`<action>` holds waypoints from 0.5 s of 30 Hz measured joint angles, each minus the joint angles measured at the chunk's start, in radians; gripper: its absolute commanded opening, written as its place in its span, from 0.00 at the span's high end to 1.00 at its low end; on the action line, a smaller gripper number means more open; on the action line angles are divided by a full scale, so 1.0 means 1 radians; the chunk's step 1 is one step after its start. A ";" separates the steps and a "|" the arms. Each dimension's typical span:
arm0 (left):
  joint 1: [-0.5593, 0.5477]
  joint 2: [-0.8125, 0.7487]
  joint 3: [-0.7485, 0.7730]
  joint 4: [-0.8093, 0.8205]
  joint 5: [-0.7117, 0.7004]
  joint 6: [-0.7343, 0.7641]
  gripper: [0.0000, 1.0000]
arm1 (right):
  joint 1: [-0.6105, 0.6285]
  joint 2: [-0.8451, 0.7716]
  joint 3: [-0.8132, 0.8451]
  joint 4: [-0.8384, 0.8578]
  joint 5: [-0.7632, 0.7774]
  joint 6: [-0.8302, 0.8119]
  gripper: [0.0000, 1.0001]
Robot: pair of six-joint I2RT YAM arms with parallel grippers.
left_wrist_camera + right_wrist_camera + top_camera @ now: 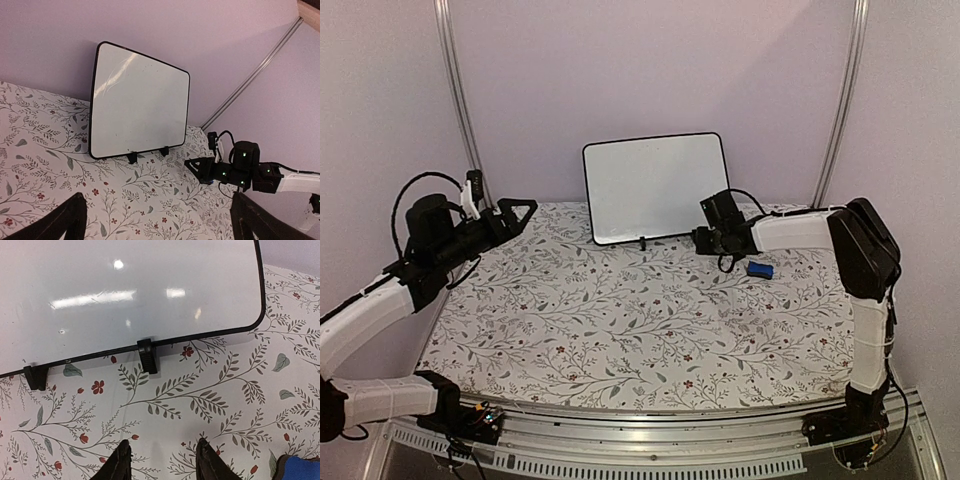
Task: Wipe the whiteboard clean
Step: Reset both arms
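The whiteboard [655, 188] stands upright on two small black feet at the back of the table, leaning toward the wall. Its white surface [140, 112] shows only glare and faint streaks near the upper left. My right gripper [704, 239] hovers low by the board's right foot, and its jaws [162, 444] are open with nothing between them, facing the board's bottom edge [125, 290]. A small blue eraser block [759, 269] lies on the table just right of that gripper, apart from it. My left gripper [520, 210] hangs wide open and empty at the far left, facing the board.
A floral-patterned cloth [620, 320] covers the table. Metal rails [460, 90] run up the back wall at both sides. The right arm's black elbow [865, 245] rises at the right edge. The eraser's blue corner [300, 467] shows at the lower right of the right wrist view.
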 measured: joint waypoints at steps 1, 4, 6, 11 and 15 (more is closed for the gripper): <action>0.000 0.001 0.000 0.000 0.002 0.000 0.00 | 0.000 -0.008 0.001 0.004 -0.004 -0.007 0.57; 0.001 0.002 0.000 0.000 0.002 0.000 0.00 | 0.000 -0.017 0.005 0.005 -0.017 -0.022 0.56; 0.001 0.002 0.000 -0.002 0.001 0.002 0.00 | 0.003 -0.029 -0.009 0.008 -0.029 -0.031 0.09; -0.001 0.007 0.024 -0.087 -0.052 0.010 0.00 | 0.024 -0.205 -0.205 0.012 -0.055 -0.072 0.01; -0.007 0.060 0.143 -0.238 -0.080 0.010 0.00 | 0.064 -0.405 -0.312 -0.026 -0.076 -0.122 0.01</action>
